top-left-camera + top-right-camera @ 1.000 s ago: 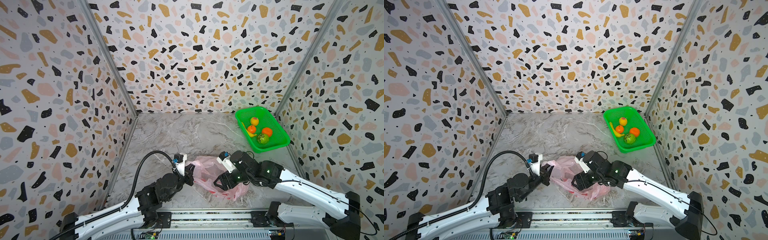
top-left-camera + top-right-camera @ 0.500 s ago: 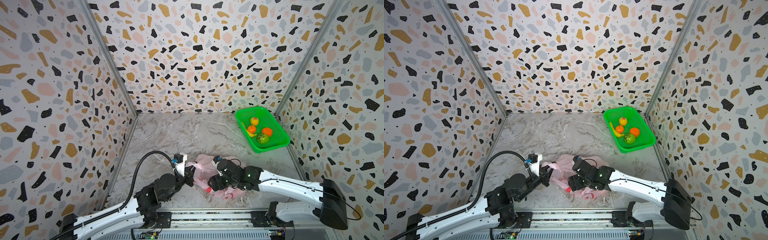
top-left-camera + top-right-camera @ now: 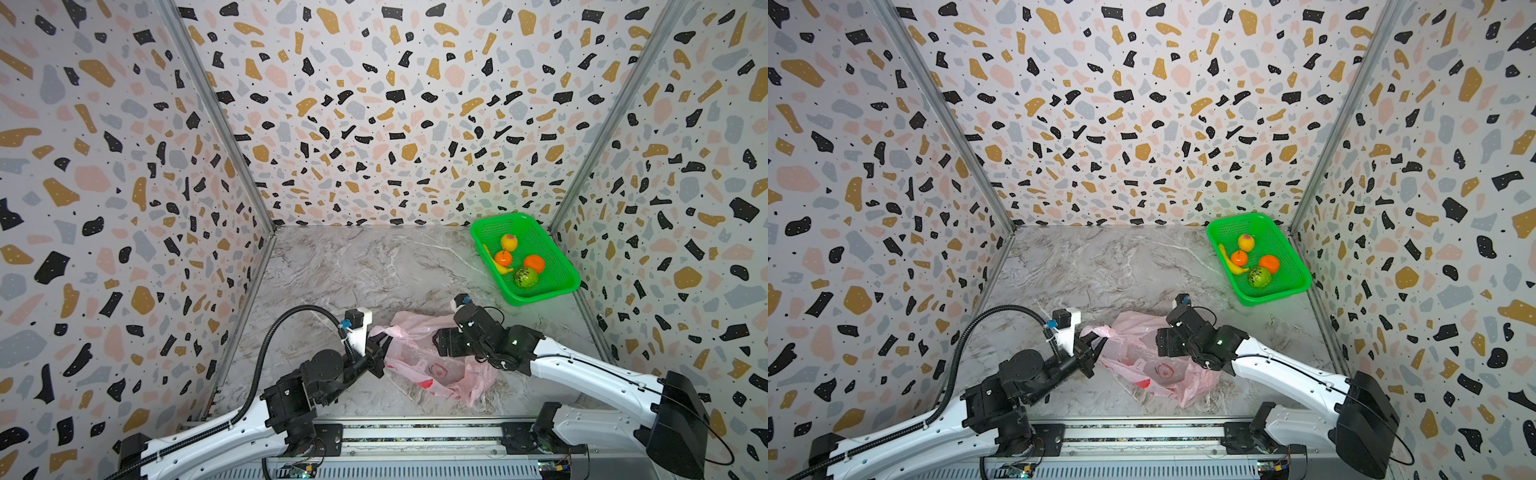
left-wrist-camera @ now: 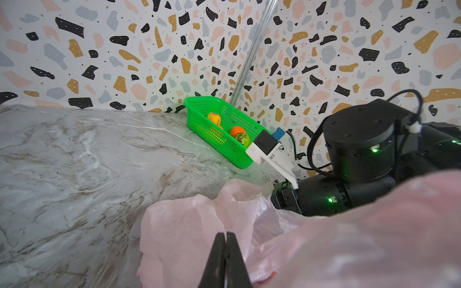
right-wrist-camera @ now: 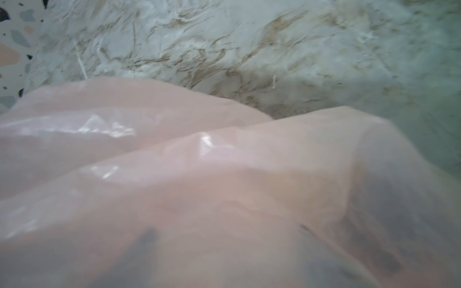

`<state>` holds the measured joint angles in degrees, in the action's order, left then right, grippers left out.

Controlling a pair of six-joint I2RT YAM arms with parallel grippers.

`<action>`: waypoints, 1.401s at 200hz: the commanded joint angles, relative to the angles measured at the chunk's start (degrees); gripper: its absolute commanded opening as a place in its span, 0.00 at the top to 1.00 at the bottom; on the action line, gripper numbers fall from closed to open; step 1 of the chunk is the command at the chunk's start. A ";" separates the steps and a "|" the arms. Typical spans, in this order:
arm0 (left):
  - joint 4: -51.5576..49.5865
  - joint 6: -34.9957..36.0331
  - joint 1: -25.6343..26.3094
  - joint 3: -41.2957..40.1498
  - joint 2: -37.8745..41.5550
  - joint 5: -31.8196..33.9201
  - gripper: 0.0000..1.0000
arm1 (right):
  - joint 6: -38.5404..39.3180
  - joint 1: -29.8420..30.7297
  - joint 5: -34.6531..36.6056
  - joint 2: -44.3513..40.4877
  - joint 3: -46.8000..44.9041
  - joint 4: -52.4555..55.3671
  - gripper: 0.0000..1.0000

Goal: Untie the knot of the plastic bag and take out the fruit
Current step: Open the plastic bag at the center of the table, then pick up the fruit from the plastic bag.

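The pink plastic bag (image 3: 419, 361) (image 3: 1142, 361) lies crumpled near the table's front, its mouth toward the left arm. My left gripper (image 3: 380, 352) (image 4: 225, 239) is shut on the bag's left edge. My right gripper (image 3: 446, 344) (image 3: 1169, 343) reaches into the bag from the right. In the right wrist view pink film (image 5: 174, 162) covers the lower part, and its fingers (image 5: 147, 239) show as dim dark shapes set far apart, with nothing visible between them. The knot is not in view. The fruit lies in the green basket: a peach (image 3: 509, 242), two oranges (image 3: 503, 258), a green one (image 3: 525, 277) and a banana (image 3: 496, 266).
The green basket (image 3: 540, 297) (image 4: 217, 149) stands at the back right against the patterned wall. Patterned walls close off the marble table on three sides. The right arm's black wrist (image 4: 361, 149) looms close beside the left gripper.
My right gripper dipped toward the front-left over the bag, then moved right and toward the back, ending lower, pink film draped over it. The left gripper kept its hold and place.
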<state>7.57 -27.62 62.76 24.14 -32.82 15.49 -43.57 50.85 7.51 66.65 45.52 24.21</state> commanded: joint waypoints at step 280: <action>8.95 2.30 1.05 -2.26 -4.62 -5.74 1.00 | 6.39 -6.11 3.59 14.87 -1.84 -11.38 0.07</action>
<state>13.74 -25.93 63.51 22.28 -37.95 9.93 -38.35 44.75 11.79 80.09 42.28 13.47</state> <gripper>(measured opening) 0.047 0.944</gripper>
